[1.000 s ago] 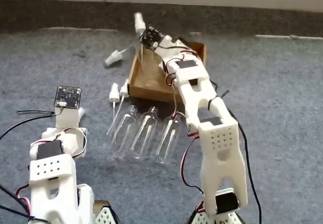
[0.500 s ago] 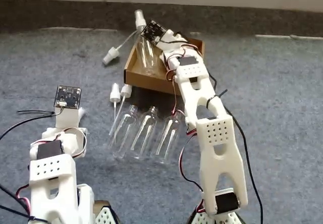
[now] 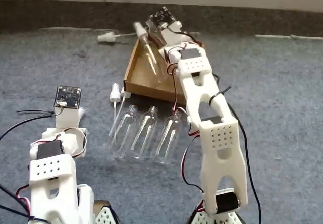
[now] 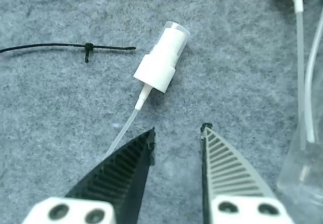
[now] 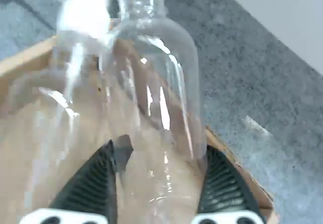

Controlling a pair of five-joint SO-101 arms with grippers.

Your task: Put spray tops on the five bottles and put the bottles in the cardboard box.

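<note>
My right end effector [image 5: 162,153] was pinching a clear bottle [image 5: 151,82] by its body, one jaw against each side, holding it over the far end of the cardboard box [image 3: 144,82]. A white top [image 3: 139,30] showed just beside the bottle's neck; I could not tell whether it was seated on that bottle. My left end effector [image 4: 176,133] hung with its jaws spread above the grey worktop [image 3: 282,93], close to its own base, gripping nothing. Just ahead of its tips lay a loose spray top [image 4: 162,57], its thin tube running toward the dark jaw, and a black cable tie [image 4: 86,46] lay near that. Between the arms three uncapped bottles [image 3: 144,130] lay side by side, necks toward the box. Two more spray tops [image 3: 115,90] lay just beside the box's near corner, and another top [image 3: 107,36] lay past its far corner
</note>
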